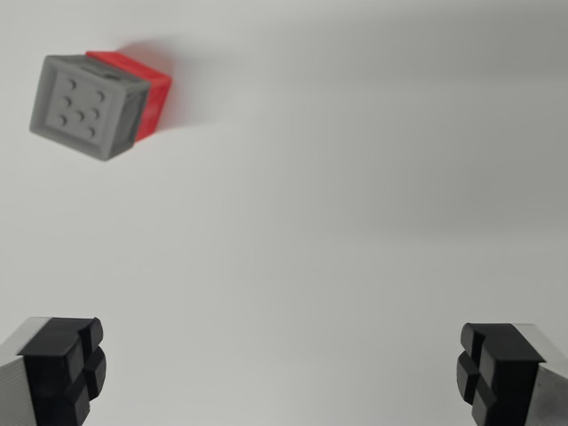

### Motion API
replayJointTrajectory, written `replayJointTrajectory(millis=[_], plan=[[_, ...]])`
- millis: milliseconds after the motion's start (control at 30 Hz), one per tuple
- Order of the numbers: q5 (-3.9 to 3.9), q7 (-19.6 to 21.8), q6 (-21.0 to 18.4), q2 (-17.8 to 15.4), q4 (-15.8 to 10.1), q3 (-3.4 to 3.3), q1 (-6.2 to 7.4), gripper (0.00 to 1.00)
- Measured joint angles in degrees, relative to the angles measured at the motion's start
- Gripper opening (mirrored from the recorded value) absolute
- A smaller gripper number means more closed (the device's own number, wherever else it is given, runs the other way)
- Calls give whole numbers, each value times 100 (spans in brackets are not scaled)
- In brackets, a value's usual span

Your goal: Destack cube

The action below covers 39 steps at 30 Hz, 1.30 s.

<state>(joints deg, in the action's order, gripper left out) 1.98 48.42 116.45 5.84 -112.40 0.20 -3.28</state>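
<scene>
Here the tool [284, 373] hung released, its pads wide apart above the white counter [355, 195], well away from the grey cube [84, 106] stacked on the red cube [151, 93].

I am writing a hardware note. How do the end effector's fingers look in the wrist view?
The end effector has two fingers with light grey metal bodies. Each carries a black pad, seemingly rubber, with a grooved, blocky surface. No cables or markings show.
</scene>
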Motion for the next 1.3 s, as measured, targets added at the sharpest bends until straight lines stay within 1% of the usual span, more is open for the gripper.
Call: replayJointTrajectory(millis=[467, 700, 933, 1300], plan=[[0, 7, 0, 3, 0, 0, 2, 100], [0, 91, 37, 36, -4, 0, 33, 100], [0, 267, 136, 105, -26, 8, 95, 100], [0, 698, 382, 281, -69, 27, 252, 100]])
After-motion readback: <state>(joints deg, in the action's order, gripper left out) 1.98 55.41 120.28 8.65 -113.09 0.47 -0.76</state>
